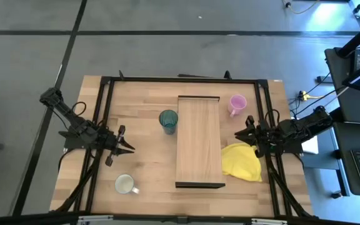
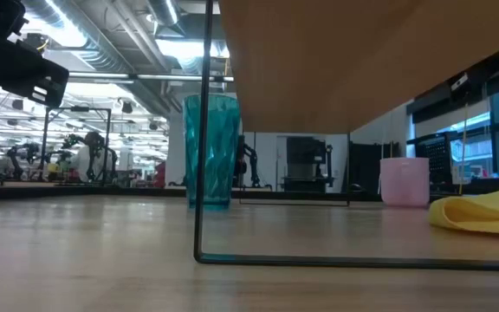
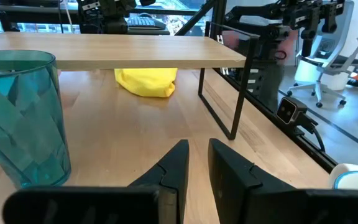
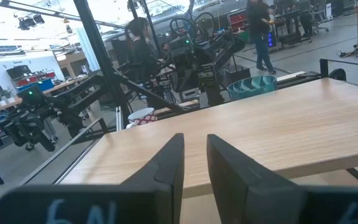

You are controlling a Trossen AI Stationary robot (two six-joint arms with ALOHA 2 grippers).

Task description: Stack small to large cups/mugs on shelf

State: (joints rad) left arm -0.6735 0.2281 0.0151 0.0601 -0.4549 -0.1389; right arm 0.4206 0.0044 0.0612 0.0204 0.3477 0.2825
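The long light-wood shelf (image 1: 199, 140) stands raised on thin dark legs in the middle of the table. A teal tumbler (image 1: 169, 120) stands upright on the table just left of it. A pink mug (image 1: 237, 104) stands at the shelf's far right, and a white mug (image 1: 125, 184) at the near left. My left gripper (image 1: 130, 147) hovers left of the tumbler and points toward the shelf. Its fingers (image 3: 180, 163) are a little apart with nothing between them. My right gripper (image 1: 239, 135) hovers at the shelf's right side, also slightly open and empty (image 4: 194, 149).
A crumpled yellow cloth (image 1: 241, 161) lies on the table against the shelf's near right side, just below my right gripper. A black metal frame (image 1: 105, 81) runs around the table's edges. Bare wood lies between the tumbler and the white mug.
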